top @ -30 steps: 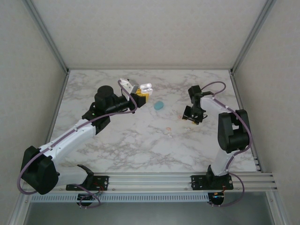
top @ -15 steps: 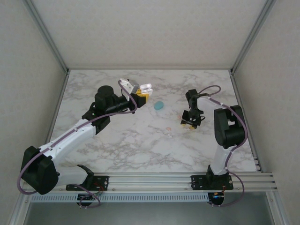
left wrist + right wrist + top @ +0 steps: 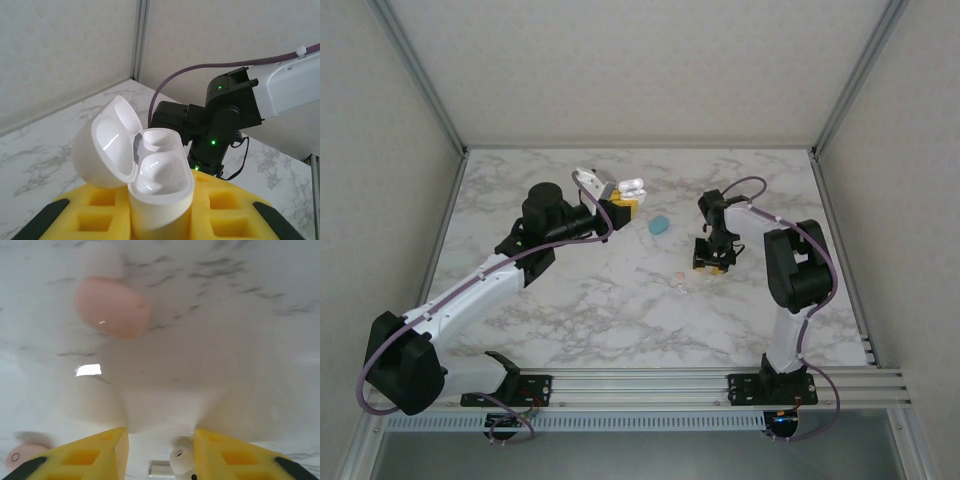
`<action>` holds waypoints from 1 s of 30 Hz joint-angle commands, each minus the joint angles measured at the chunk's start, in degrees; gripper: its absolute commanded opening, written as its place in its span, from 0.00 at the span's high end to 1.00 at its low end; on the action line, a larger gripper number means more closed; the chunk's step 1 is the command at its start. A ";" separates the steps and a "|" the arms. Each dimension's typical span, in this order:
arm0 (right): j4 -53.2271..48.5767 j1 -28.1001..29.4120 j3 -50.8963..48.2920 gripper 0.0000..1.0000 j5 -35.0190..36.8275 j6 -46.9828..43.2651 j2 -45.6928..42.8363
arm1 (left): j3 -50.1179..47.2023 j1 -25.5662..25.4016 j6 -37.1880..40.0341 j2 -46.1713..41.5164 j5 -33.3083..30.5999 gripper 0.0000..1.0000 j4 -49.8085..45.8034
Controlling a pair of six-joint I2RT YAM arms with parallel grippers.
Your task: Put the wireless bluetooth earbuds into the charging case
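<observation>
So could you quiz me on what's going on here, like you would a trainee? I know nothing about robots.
1. True or false: the white charging case gripped by the left tool has its lid open.
2. Pick one: what lies between the fingers of the right tool? A) a white earbud; B) a teal case; C) a screwdriver.
3. Fill the gap: the pebble-shaped thing on the marble table beyond the right tool is ___ in colour.

Key: 1 true; 2 A; 3 pink.
</observation>
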 commanded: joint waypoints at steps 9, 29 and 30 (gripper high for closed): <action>-2.64 2.94 3.46 0.60 1.35 -1.40 -3.76 | 2.15 -0.30 0.73 0.09 0.41 0.97 0.18; -5.83 3.20 1.05 0.56 7.58 18.23 -1.99 | 1.33 -0.12 1.97 0.16 0.32 0.98 0.63; -5.64 3.20 1.03 0.57 7.49 18.26 -1.62 | 1.38 0.00 2.03 0.17 0.41 0.98 0.61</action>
